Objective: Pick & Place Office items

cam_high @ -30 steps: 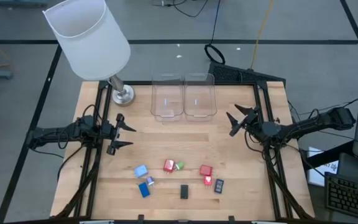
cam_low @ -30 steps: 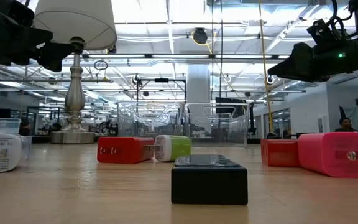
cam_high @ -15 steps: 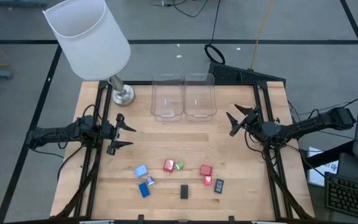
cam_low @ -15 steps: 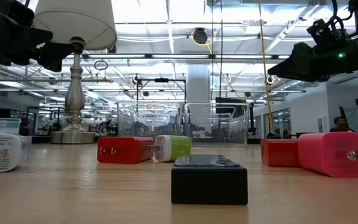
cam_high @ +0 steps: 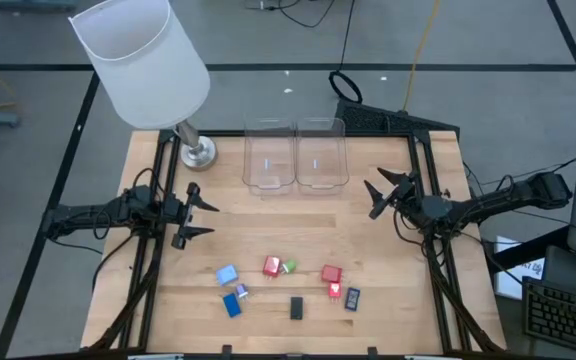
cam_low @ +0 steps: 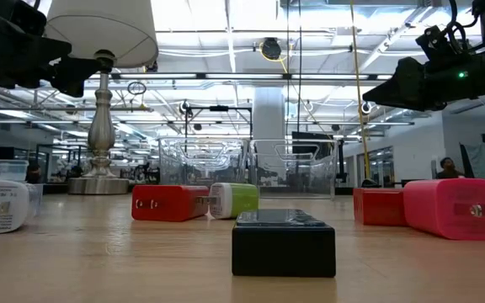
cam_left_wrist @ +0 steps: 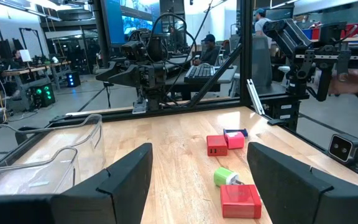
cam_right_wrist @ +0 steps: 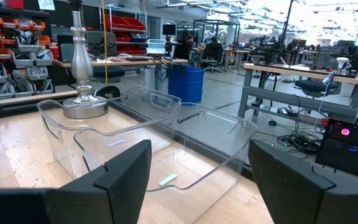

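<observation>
Small office items (cam_high: pixel 290 283) sit scattered at lower centre of the worktop (cam_high: pixel 298 215). Left gripper (cam_high: pixel 197 214) mid-left and right gripper (cam_high: pixel 376 196) mid-right hover, jaws released and empty.

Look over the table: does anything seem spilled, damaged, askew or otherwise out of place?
Nothing looks spilled or damaged. The office items lie scattered at the near end of the table; both clear bins stand upright and empty. The one odd thing is the lamp, whose white shade tilts out past the table's far-left corner.
</observation>
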`<state>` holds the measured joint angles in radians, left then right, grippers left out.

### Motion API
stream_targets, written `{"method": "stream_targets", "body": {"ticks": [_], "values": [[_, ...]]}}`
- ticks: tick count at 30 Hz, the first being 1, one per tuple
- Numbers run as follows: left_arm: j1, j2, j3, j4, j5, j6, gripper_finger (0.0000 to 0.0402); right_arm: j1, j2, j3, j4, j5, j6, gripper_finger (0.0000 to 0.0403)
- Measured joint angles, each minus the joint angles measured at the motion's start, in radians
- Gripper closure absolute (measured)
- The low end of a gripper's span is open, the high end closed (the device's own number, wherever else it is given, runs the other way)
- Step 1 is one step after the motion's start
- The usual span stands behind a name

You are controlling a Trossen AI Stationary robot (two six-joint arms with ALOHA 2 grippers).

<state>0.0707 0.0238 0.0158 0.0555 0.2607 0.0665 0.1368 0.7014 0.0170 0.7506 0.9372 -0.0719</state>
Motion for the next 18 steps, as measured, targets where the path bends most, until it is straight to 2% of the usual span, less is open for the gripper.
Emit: {"method": "stream_targets", "body": {"ticks": [5,7,9,11,15,18], "values": [[0.0,0.0,0.0,0.0,0.0,0.0,0.0135,0.0,0.0,0.0,0.012,-0.001,0.056,0.014],[0.0,0.0,0.0,0.0,0.0,0.0,0.0135,0.013,0.0,0.0,0.015,-0.03,0.248,0.014],[0.0,0.0,0.0,0.0,0.0,0.0,0.0135,0.028,0.0,0.0,0.008,-0.118,0.472,0.014],[0.0,0.0,0.0,0.0,0.0,0.0,0.0135,0.033,0.0,0.0,0.003,-0.173,0.611,0.014],[0.0,0.0,0.0,0.0,0.0,0.0,0.0135,0.035,0.0,0.0,0.001,-0.206,0.626,0.014],[0.0,0.0,0.0,0.0,0.0,0.0,0.0135,0.035,-0.017,0.0,0.03,-0.3,0.548,0.014]]}}
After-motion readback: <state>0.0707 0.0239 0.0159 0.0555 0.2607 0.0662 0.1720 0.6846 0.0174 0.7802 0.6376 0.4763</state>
